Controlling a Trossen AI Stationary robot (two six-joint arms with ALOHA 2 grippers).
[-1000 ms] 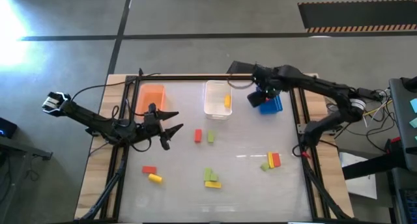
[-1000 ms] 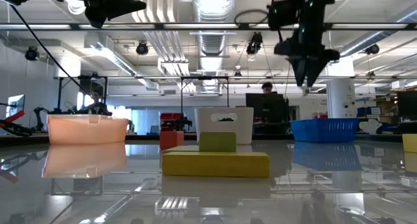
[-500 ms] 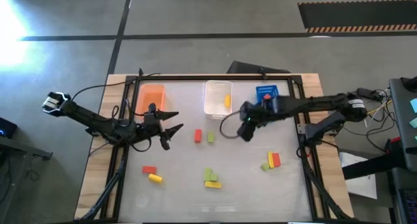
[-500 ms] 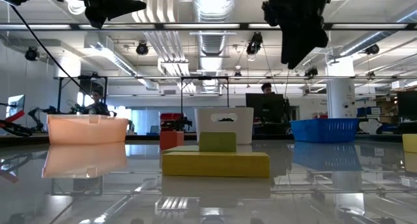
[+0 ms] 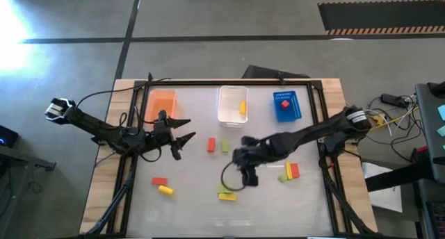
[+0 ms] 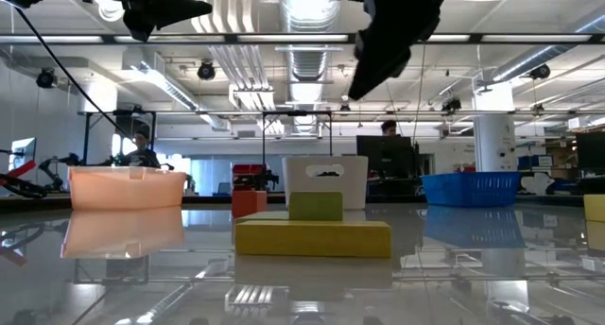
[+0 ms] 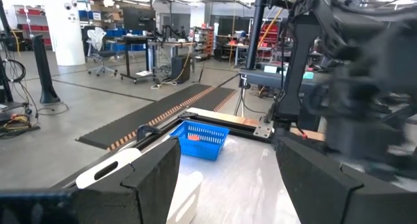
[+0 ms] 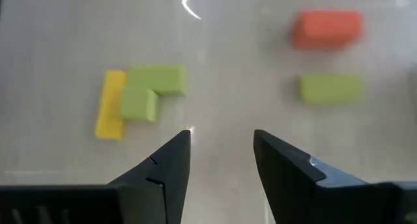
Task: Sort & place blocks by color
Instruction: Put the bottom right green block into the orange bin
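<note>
Loose blocks lie flat on the table: a red one [image 5: 211, 144] next to a green one [image 5: 225, 146], a green-and-yellow cluster [image 5: 226, 191], a red [image 5: 159, 181] and a yellow one [image 5: 165, 190] at the near left, and a green, yellow and red group [image 5: 289, 171] at the right. My right gripper [image 5: 247, 175] is open and empty above the table's middle, just right of the green-and-yellow cluster [image 8: 140, 97]. My left gripper [image 5: 182, 136] is open and empty, held above the table near the orange bin [image 5: 161, 103].
Three bins stand along the far edge: the orange bin, a clear bin [image 5: 232, 103] holding a yellow block [image 5: 243, 108], and a blue bin [image 5: 286, 105] holding a red block [image 5: 284, 105]. A cable loop [image 5: 229, 180] hangs below my right arm. People sit in the room behind the table.
My right gripper has gone from above the blue bin toward the table's near edge and left, ending over the table's middle beside the green-and-yellow cluster. A red block now shows in the blue bin where the gripper stood.
</note>
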